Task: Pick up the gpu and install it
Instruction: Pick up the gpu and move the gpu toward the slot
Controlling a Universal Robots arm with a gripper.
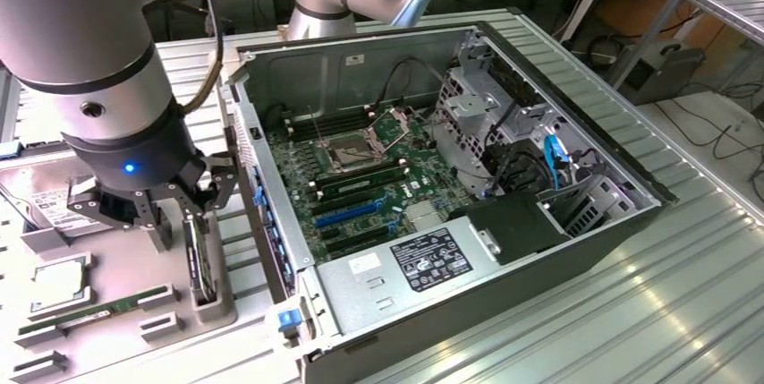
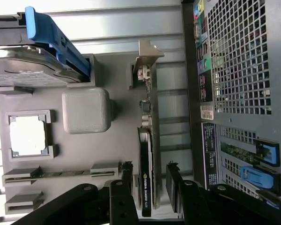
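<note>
The gpu (image 1: 199, 263) stands on its long edge in a slot of the grey parts holder (image 1: 221, 308), just outside the open computer case (image 1: 573, 250). It is a thin black card (image 2: 146, 159) with its silver bracket (image 2: 148, 58) at the far end. My gripper (image 1: 189, 216) hangs right over the card and is open. In the wrist view the black fingertips (image 2: 127, 174) sit one on each side of the card near its non-bracket end, with a small gap to each face. My gripper (image 2: 150, 180) holds nothing.
The motherboard (image 1: 358, 189) with its expansion slots lies inside the case. On the grey holder are a hard drive with a blue rail (image 2: 33, 61), a square processor (image 2: 27, 136) and a green memory stick (image 1: 96, 314). The case's rear panel (image 2: 239, 70) runs close beside the gpu.
</note>
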